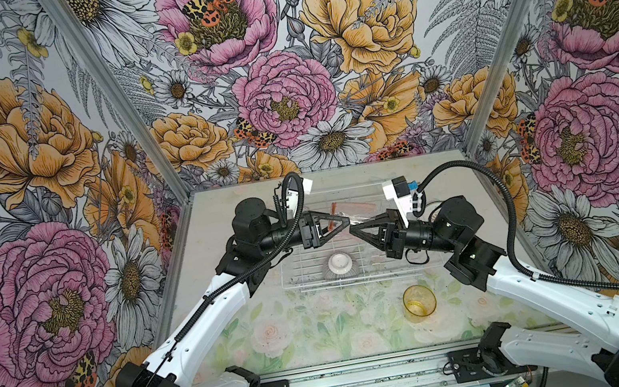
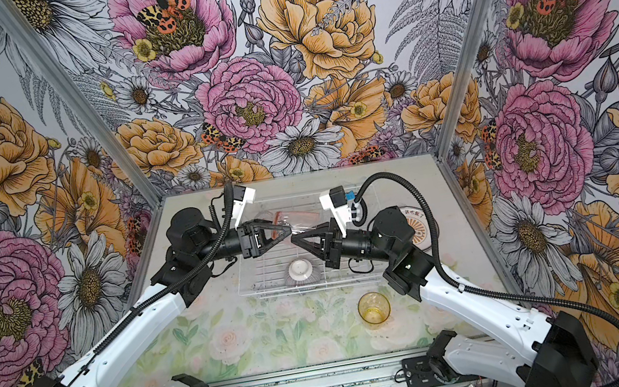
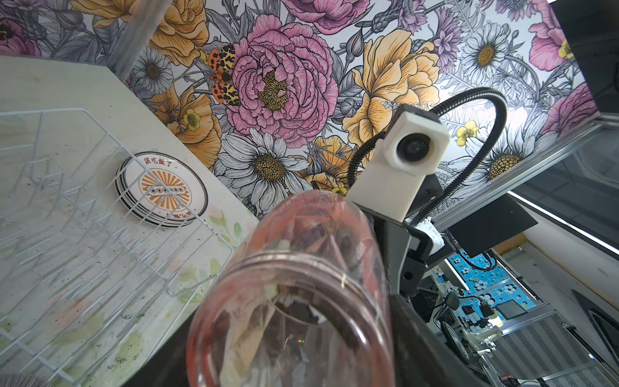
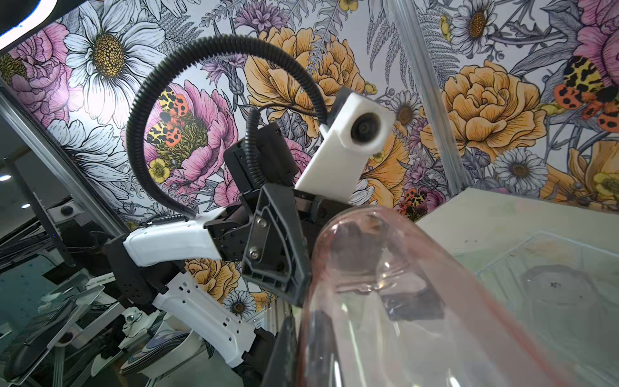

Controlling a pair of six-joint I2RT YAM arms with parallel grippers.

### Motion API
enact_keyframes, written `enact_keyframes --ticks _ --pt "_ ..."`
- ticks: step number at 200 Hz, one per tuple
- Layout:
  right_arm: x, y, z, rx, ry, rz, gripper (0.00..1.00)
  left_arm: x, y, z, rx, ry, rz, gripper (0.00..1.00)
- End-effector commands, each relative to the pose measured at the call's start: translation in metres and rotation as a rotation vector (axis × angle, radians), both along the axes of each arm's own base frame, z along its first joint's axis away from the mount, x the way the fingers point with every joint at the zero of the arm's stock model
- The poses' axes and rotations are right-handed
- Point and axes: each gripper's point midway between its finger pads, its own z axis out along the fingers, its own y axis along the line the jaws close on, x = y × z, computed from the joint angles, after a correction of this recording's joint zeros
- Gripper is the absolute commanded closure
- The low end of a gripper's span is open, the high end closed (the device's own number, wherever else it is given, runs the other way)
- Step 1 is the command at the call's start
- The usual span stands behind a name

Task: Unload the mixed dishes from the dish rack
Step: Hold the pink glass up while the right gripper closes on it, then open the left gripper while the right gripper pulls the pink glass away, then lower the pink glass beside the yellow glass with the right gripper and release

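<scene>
While right hand (image 1: 352, 227) pinches rim, pink tumbler (image 1: 350, 209) lies level, base toward left hand (image 1: 346, 220), grip unclear.

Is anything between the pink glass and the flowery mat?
Nothing visible: the pink glass tumbler is held above the white wire dish rack. Only the amber glass tumbler stands on the flowery mat.

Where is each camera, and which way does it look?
Top views: high above the robot, looking down at the dish rack; left arm, right arm, left hand and right hand show.
Left wrist: on the left arm, looking along the pink tumbler at the right wrist camera.
Right wrist: on the right arm, looking along the pink tumbler at the left wrist camera.
Shared: both wrist views see the pink tumbler, from opposite ends.
</scene>
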Motion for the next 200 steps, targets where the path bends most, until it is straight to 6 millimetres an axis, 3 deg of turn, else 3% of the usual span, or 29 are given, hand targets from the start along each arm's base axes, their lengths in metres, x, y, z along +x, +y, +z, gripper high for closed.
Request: enact_keyframes --ticks 1,29,62,90,119,162,200 --pt "0.016 -0.010 0.010 -0.048 -0.019 -0.132 1.00 0.005 0.005 -0.011 0.101 -0.056 0.113 0.02" --pt "0.015 -0.017 0.001 -0.159 -0.009 -0.170 1.00 -0.002 0.021 0.006 0.131 -0.127 0.174 0.01" --pt "-0.001 -0.022 -0.018 -0.321 0.038 -0.168 1.00 0.012 0.061 -0.002 0.328 -0.162 0.409 0.01" --pt "-0.027 -0.021 -0.062 -0.603 0.090 -0.174 1.00 0.031 0.109 -0.026 0.521 -0.127 0.645 0.01" --pt "-0.060 -0.024 -0.117 -0.927 0.134 -0.138 1.00 0.039 0.135 -0.048 0.615 -0.083 0.725 0.02" --pt "-0.107 -0.022 -0.194 -1.263 0.237 0.004 1.00 0.051 0.148 -0.074 0.717 -0.041 0.757 0.02" --pt "-0.117 -0.013 -0.238 -1.415 0.278 0.081 1.00 0.060 0.148 -0.087 0.763 -0.022 0.758 0.01"
